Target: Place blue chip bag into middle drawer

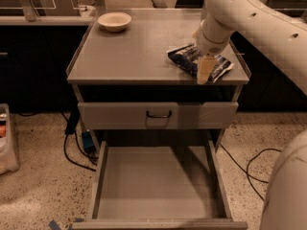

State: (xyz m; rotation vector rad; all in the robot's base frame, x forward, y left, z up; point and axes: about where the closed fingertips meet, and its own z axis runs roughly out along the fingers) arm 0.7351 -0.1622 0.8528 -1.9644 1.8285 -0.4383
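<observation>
One gripper (205,70) is in view, positioned low over the right front part of the cabinet top (134,51), directly on or just above the blue chip bag (183,57). Only its cream-coloured tip shows, pointing downward and overlapping the bag near the front edge of the top. Whether the gripper is open, closed, or holding the bag cannot be told from this view.

The blue chip bag lies flat on the cabinet top, near the right edge and close to the front edge. It is a small, crinkled foil bag, dark blue with white lettering and pale speckles. Its left end shows to the left of the gripper; its right end, with a lighter sealed edge, shows to the right.

The arm (249,18) is white with rows of small dark holes. It enters from the upper right, runs left above the cabinet, then bends at a rounded joint and drops steeply to the gripper. A further white rounded part of the robot (288,186) fills the lower right corner.

The middle drawer (153,181) is pulled fully out below the cabinet top. It is a wide, shallow grey tray with low side walls and a bare floor. Above it sits a closed drawer front (120,115) with a small black handle (159,114).

A cream bowl (114,20) stands at the rear left of the cabinet top, well apart from the bag. Black cables (259,162) lie on the speckled floor (38,190).
</observation>
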